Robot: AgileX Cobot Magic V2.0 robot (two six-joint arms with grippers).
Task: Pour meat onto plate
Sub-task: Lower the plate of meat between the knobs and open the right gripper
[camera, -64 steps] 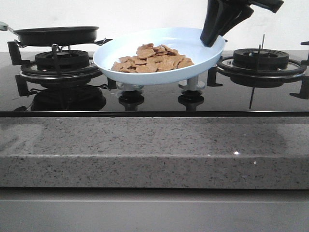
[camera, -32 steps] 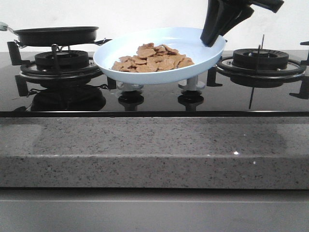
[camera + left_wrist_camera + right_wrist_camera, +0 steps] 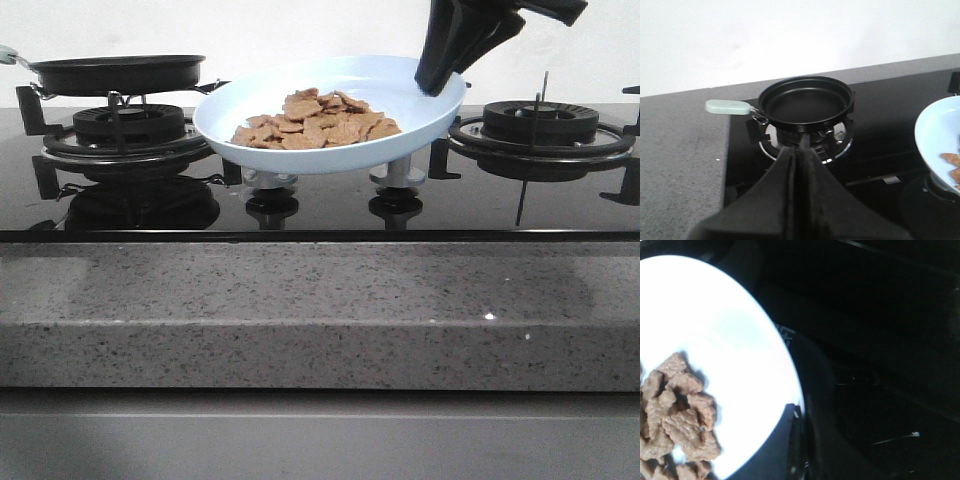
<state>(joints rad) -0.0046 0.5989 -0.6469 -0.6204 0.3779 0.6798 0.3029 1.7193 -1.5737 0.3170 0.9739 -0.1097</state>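
The pale-blue plate [image 3: 400, 88] hangs above the hob between the two burners, its right side a little higher than its left. A heap of light-brown meat [image 3: 318, 120] lies on it. My right gripper [image 3: 440, 85] is shut on the plate's right rim; in the right wrist view the gripper [image 3: 799, 416] pinches the rim of the plate [image 3: 730, 335] next to the meat [image 3: 677, 415]. My left gripper [image 3: 801, 150] is shut and empty, short of the black frying pan [image 3: 807, 102]. It is out of the front view. The plate's edge [image 3: 935, 130] shows in the left wrist view.
The frying pan [image 3: 115, 72], with a pale green handle [image 3: 727, 106], sits empty on the left burner [image 3: 125, 130]. The right burner [image 3: 540, 125] is bare. Two hob knobs [image 3: 272, 185] stand under the plate. A grey speckled counter edge [image 3: 320, 310] runs along the front.
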